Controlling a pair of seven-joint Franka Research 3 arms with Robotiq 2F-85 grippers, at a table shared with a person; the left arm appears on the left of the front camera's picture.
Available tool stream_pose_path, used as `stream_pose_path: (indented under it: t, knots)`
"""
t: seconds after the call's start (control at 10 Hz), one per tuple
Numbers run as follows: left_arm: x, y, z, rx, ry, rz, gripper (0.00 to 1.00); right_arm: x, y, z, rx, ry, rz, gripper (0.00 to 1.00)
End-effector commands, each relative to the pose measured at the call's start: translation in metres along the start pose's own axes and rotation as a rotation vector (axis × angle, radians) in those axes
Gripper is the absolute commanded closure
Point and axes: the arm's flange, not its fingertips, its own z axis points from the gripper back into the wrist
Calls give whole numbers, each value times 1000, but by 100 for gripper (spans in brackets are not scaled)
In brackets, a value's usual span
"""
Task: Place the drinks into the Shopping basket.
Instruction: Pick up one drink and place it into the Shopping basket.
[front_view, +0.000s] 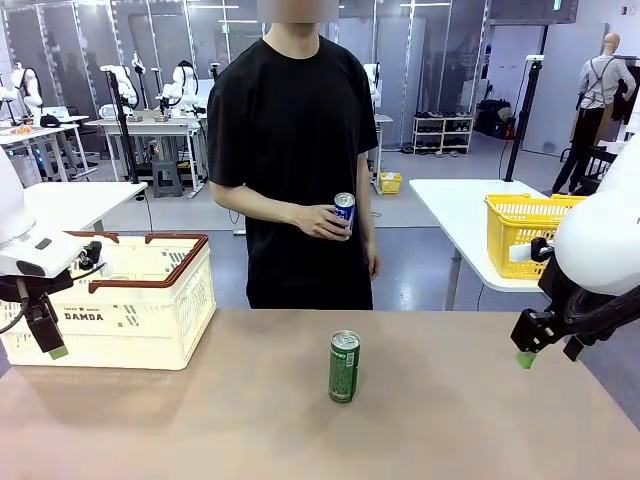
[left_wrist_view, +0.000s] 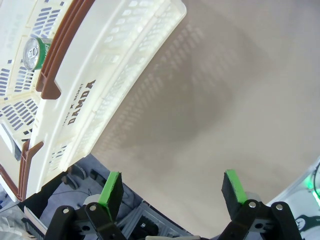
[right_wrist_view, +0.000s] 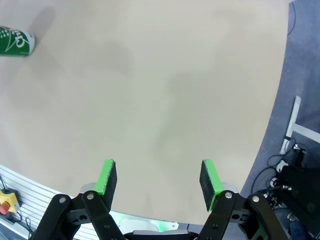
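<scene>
while no drink is in either grip, the left gripper (left_wrist_view: 173, 184) hangs with its jaws spread wide and empty at the left near corner of the tabletop (front_view: 200, 430), just beside the near wall of the shopping basket (left_wrist_view: 115, 85). judged a waiting post next to the drop-off point. the right gripper (right_wrist_view: 157, 174) is also parted, somewhat less wide, and holds nothing. it hangs above bare surface by the right edge, well apart from any can, judged parked clear of the person's reach.

the first green can (left_wrist_view: 36, 51) is already inside the basket, its silver top showing past the brown rim. the second green can (front_view: 344, 367) stands upright near the middle of the tabletop, between the arms, touching nothing, with white lettering down its side. the blue can (front_view: 344, 212), silver-topped, is in the person's hand (front_view: 322, 222) beyond the far edge, not yet set down, presumably the next item offered. the basket is cream-white and slotted, marked "damda", and sits at the left far corner.
</scene>
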Motion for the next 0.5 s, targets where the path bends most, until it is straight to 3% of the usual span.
stream_pose_path:
  t: [0.0, 0.1, 0.4]
  knots:
    - [8, -4, 6, 49, -55, -97, 0, 0, -1, 1, -2, -2, 1, 16]
    - [23, -8, 17, 102, -110, -175, 0, 0, -1, 1, -2, -2, 1, 16]
    - [97, -21, 55, 164, -144, -402, 0, 0, -1, 1, -2, -2, 1, 16]
